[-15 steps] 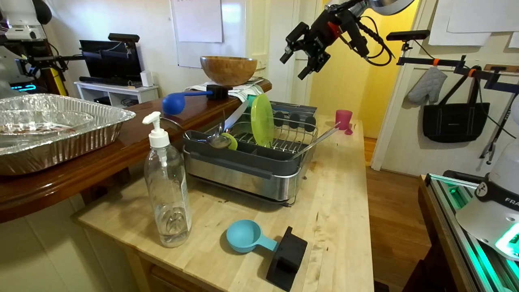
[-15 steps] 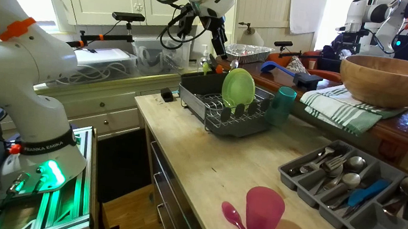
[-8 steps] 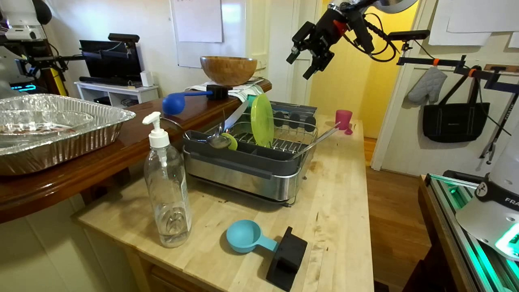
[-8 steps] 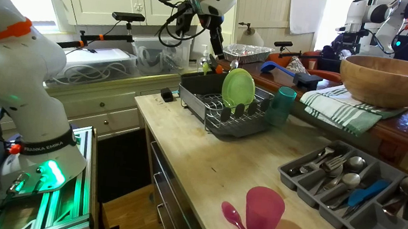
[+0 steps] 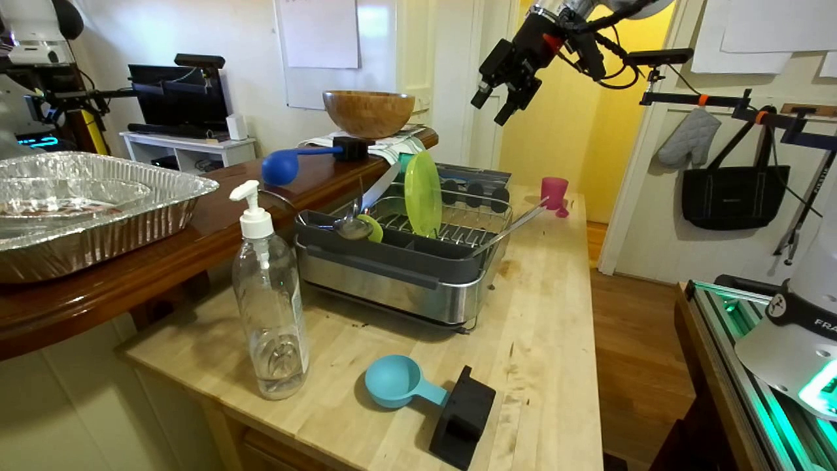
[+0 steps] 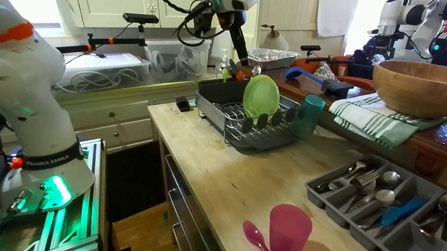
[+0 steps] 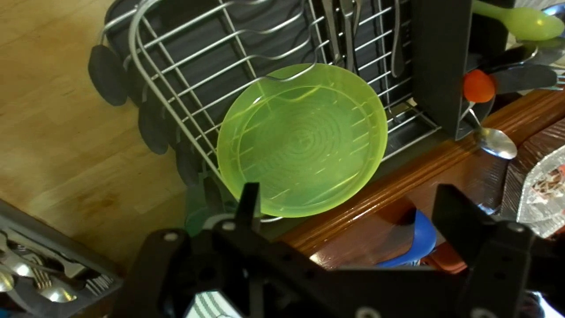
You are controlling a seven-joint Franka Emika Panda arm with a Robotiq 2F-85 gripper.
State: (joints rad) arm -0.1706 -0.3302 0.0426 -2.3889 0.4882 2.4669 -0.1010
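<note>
High above the dish rack [image 5: 373, 271], my gripper [image 5: 492, 110] stands open with nothing between its fingers; the wrist view shows the gripper [image 7: 348, 190] with its fingertips wide apart. A translucent green plate [image 7: 304, 137] stands on edge in the rack's wire slots, also seen in both exterior views. In the wrist view one fingertip overlaps the plate's lower rim, but the exterior views put the hand well above it. Through the gap shows a blue ladle [image 7: 421, 236] on the brown counter. Spoons and an orange-tipped utensil [image 7: 479, 86] stick out of the rack's cutlery holder.
A teal cup [image 6: 307, 117] leans at the rack's end. Nearby are a pink cup [image 6: 290, 234], pink spoon [image 6: 253, 233] and grey cutlery tray [image 6: 412, 249]. A wooden bowl [image 5: 368, 112], foil tray [image 5: 150, 209], pump bottle [image 5: 271, 314] and turquoise scoop [image 5: 393, 381] stand around.
My gripper has drifted to the right in an exterior view and turned slightly, staying open. The arm's elbow has swung left in an exterior view. The objects have kept their places.
</note>
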